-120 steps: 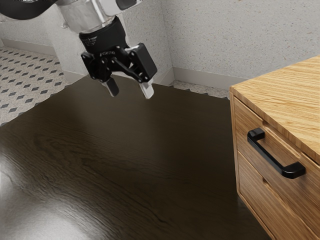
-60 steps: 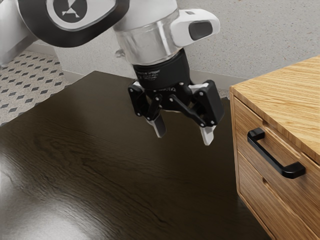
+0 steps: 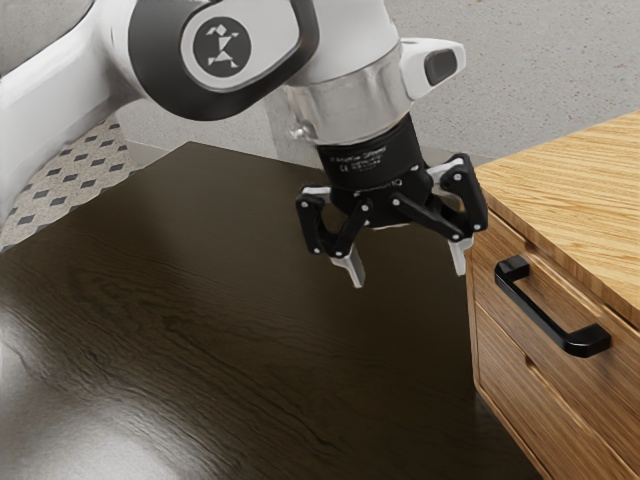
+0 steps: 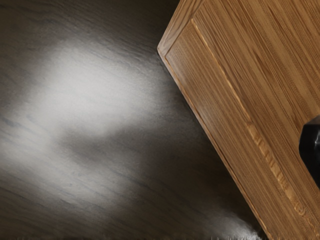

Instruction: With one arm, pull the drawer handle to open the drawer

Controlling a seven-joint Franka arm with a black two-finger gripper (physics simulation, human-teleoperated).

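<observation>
A light wooden cabinet (image 3: pixel 580 190) stands at the exterior view's right, with two drawer fronts. The upper drawer (image 3: pixel 540 290) carries a black bar handle (image 3: pixel 550 310) and sits flush with the cabinet front. My black gripper (image 3: pixel 408 268) hangs open above the dark table, just to the left of the cabinet's near corner and a little above the handle's upper end. Nothing is between its fingers. In the wrist view the cabinet's corner and drawer front (image 4: pixel 240 100) run diagonally, and one end of the black handle (image 4: pixel 311 147) peeks in beside it.
The dark wooden table (image 3: pixel 200 330) stretches wide to the left of the cabinet. A lower drawer front (image 3: pixel 540 410) sits under the handled one. A grey wall (image 3: pixel 540 60) and tiled floor (image 3: pixel 60 180) lie behind.
My arm has swung from the exterior view's upper left toward the right and lower, bringing the open gripper close to the cabinet's corner. The drawer has not moved.
</observation>
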